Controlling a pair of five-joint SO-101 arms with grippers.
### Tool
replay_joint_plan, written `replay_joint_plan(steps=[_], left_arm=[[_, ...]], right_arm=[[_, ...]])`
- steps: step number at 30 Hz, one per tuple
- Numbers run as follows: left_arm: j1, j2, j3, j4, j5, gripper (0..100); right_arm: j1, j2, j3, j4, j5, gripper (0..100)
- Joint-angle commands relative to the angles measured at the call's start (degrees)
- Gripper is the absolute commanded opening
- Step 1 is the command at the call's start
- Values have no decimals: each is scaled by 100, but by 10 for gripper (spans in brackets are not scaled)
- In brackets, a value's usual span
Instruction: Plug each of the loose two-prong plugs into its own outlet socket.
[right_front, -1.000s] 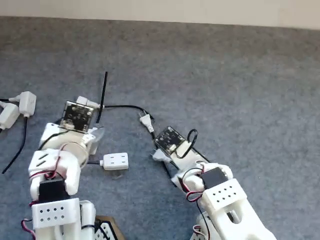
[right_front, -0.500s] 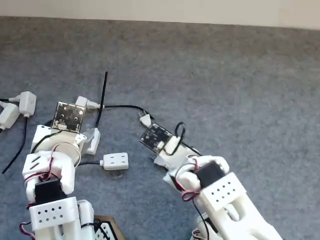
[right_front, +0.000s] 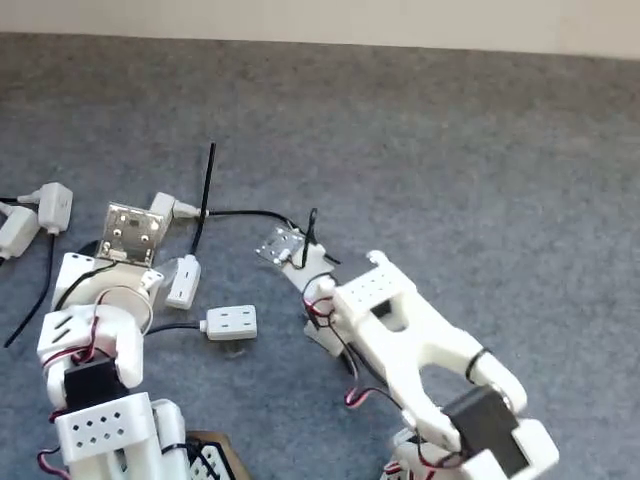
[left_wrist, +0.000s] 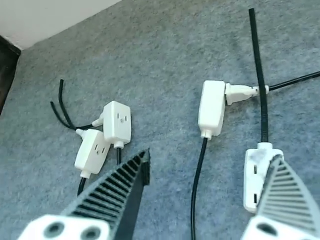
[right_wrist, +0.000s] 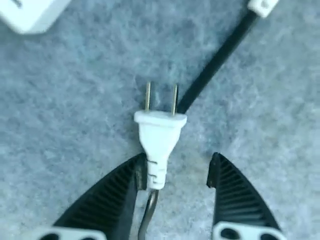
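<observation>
At far left, two filled sockets (right_front: 55, 203) side by side, well apart from either arm. Next, the left gripper (left_wrist: 210, 157), spread wide and empty, one finger hanging above a near socket (left_wrist: 256, 175): liable to shove that block askew if lowered onto it. Just past it, a filled socket (left_wrist: 212, 107), plug already seated. Between the arms, a free socket (right_front: 232, 321). Further right, the right gripper (right_wrist: 177, 160), jaws apart around the loose plug (right_wrist: 159, 135), nothing pinched. Plug flat on the carpet, off-centre, pressed against one finger, prongs pointing away. Liable to twist or squirt out under a lopsided squeeze. Liable too to snag on the black cord (right_wrist: 220, 55) just beside the prongs.
</observation>
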Motion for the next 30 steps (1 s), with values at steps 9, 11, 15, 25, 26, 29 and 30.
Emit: replay_joint_plan(steps=[9,11,15,25,26,29,30], left_arm=[[-215,-13,-22,-299,-62,348],[-215,-13,-22,-299,-62,348],[-207,-13,-22,-299,-62,348],[-92,4,-171,185,-62,351],[-31,4,-242,352,-62,351],[312,4,-558,835,-26,351],[418,4,-681,976,-18,351]], right_arm=[[-40,558,-479,-75,70,121],[-22,558,-479,-75,35,42],[-13,514,-479,-66,26,6],[-171,-1332,31,-866,-651,5],[-268,-1727,295,-1103,-703,5],[-655,-2870,1165,-1771,-756,5],[-796,-3204,1402,-1895,-765,5]])
